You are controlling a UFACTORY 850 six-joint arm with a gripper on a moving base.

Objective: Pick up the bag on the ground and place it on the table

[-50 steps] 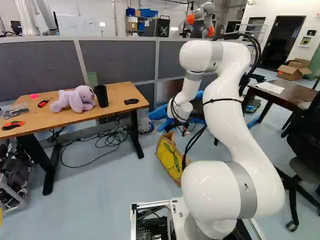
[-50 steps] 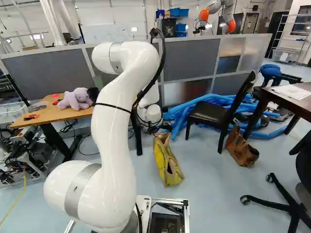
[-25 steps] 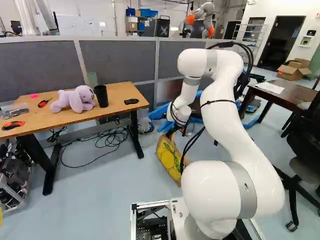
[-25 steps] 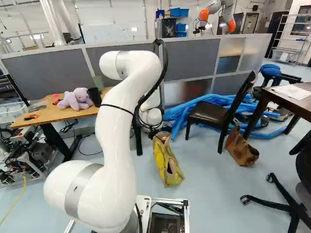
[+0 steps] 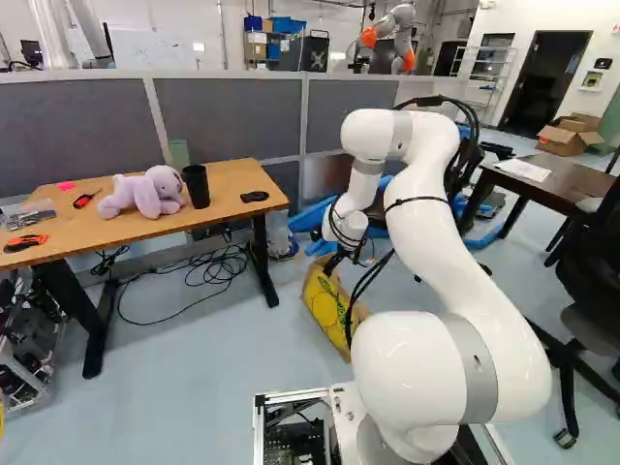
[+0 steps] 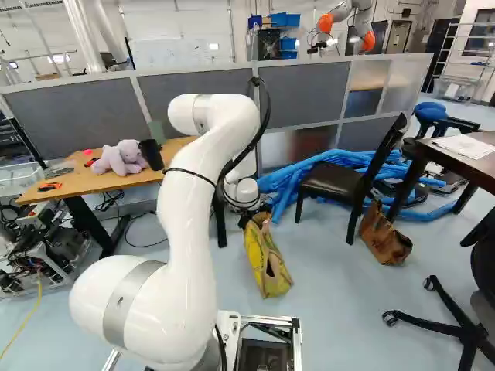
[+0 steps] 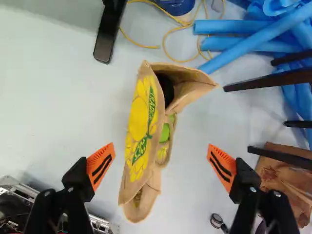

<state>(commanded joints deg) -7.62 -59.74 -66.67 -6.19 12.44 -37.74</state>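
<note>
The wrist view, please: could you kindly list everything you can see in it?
Paper bag: one, yellow and brown, on the floor, seen between the fingers
Second bag: one, brown, beyond one finger
Blue tubes: several, past the paper bag
Chair legs: at least four, dark, near the second bag
Table leg: one, black
Cord: yellow, by the tubes
Tub: one, blue and white, by the cord
Gripper: one, black, orange pads, open
</note>
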